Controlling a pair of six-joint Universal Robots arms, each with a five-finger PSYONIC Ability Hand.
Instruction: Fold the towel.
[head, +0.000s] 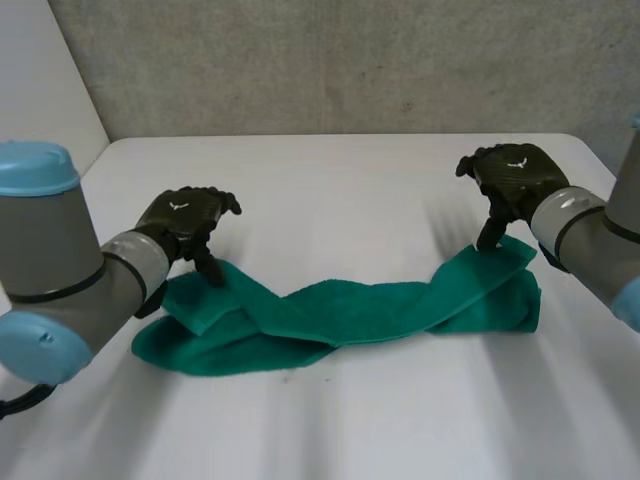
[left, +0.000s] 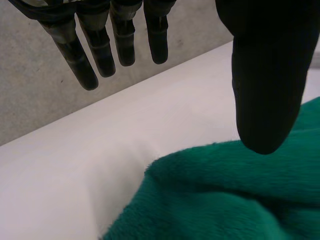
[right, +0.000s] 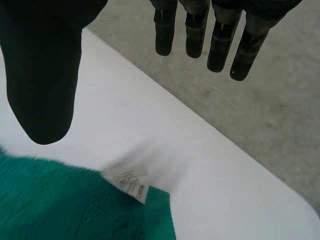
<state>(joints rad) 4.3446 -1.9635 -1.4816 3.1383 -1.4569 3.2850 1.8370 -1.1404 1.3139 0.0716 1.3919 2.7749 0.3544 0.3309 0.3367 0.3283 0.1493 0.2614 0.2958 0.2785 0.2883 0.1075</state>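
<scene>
white counter (head: 330, 180) below a grey wall (head: 330, 60); the green towel (head: 340, 315) lies across its near half as a long twisted band, not yet folded. the left robot hand (head: 185, 220) hangs over the towel's left end, fingers straight, thumb apart, holding nothing. the right robot hand (head: 515, 175) is spread likewise over the far right corner, by the white label (right: 129, 181). probably each waits at 1 end to pinch a corner and undo the twist.

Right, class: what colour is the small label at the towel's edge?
White, faintly printed; the label shows best in the right wrist view.
</scene>
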